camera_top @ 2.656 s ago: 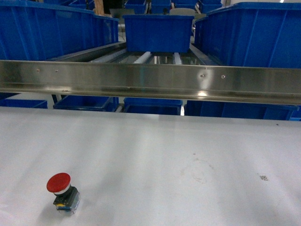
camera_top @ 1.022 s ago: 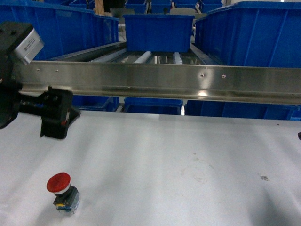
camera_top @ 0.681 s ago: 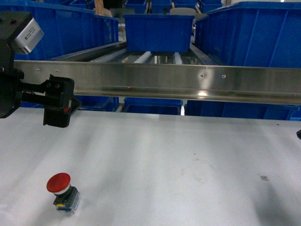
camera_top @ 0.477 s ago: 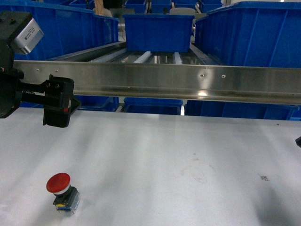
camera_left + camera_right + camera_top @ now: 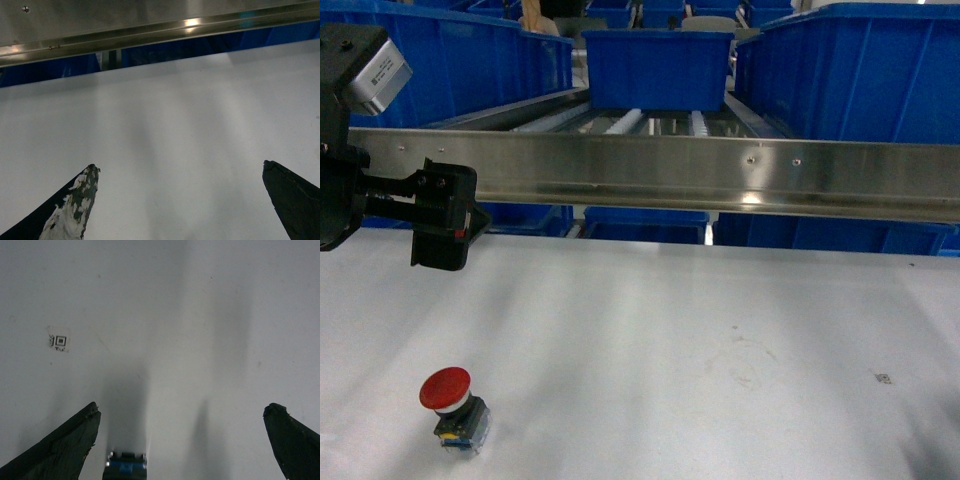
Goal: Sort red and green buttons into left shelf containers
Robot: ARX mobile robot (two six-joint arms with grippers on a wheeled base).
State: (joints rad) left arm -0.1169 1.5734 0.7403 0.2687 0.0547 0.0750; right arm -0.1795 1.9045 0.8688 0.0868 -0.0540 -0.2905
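The red button [image 5: 445,391], with a wide red cap on a white collar and a dark blue-yellow base, stands on the white table near the front left. My left gripper [image 5: 442,240] hangs above and behind it, well clear of it. In the left wrist view it [image 5: 179,166] is open over bare table. The left shelf containers [image 5: 440,60] are big blue bins behind the steel rail. My right gripper [image 5: 181,407] is open. A small dark block with a blue part [image 5: 125,467] lies near its left finger; I cannot tell whether this is the green button.
A steel rail [image 5: 720,170] runs across the front of the shelf, with roller tracks and more blue bins [image 5: 655,65] behind and below it. A small printed code tag [image 5: 59,341] is stuck on the table [image 5: 720,330] at the right.
The left arm came in from the left and came down a little, then held still. A dark bit of the right gripper at the head view's right edge has left it. The red button stayed put.
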